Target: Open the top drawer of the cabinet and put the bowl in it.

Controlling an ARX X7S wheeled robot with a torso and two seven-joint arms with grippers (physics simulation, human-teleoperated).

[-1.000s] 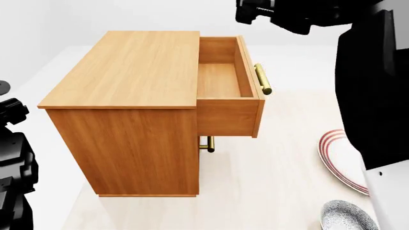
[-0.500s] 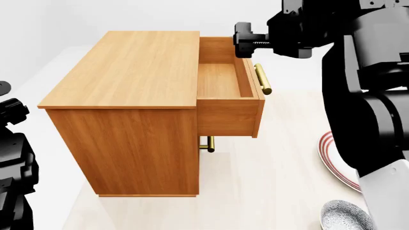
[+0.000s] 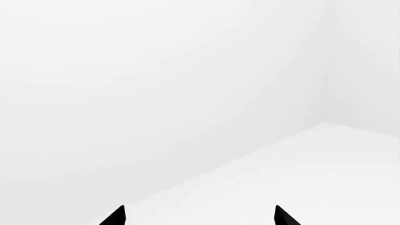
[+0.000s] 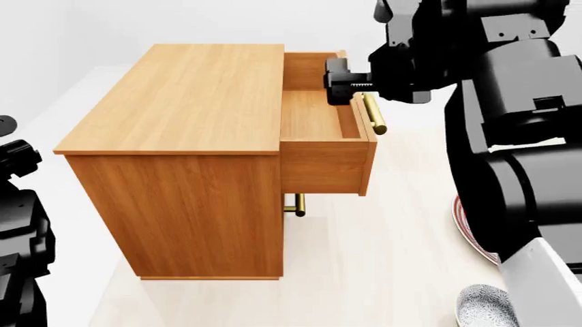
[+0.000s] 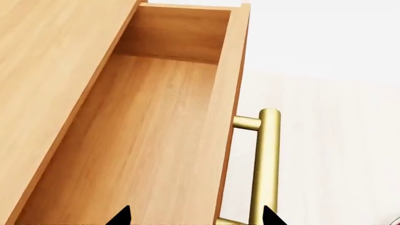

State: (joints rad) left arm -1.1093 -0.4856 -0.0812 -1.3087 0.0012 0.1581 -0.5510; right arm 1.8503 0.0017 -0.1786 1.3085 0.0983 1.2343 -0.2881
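Note:
The orange-brown cabinet (image 4: 182, 136) stands at the left of the head view. Its top drawer (image 4: 314, 116) is pulled out, and its inside shows bare in the right wrist view (image 5: 144, 140). The brass handle (image 4: 374, 112) is on the drawer front and also shows in the right wrist view (image 5: 265, 164). My right gripper (image 4: 339, 80) hovers over the drawer's front part, open and empty, its tips wide apart in its wrist view (image 5: 195, 218). The grey-blue speckled bowl (image 4: 486, 308) sits on the floor at the bottom right, partly cut off. My left gripper (image 3: 198, 218) is open and faces bare white surfaces.
A white plate with red rings (image 4: 465, 228) lies right of the cabinet, mostly hidden behind my right arm (image 4: 518, 136). A lower drawer's brass handle (image 4: 295, 204) pokes out below the open drawer. My left arm (image 4: 18, 225) is at the left edge.
My right arm has swung down and left from the top right corner. Its gripper now sits over the open drawer near the handle. The arm hides more of the plate.

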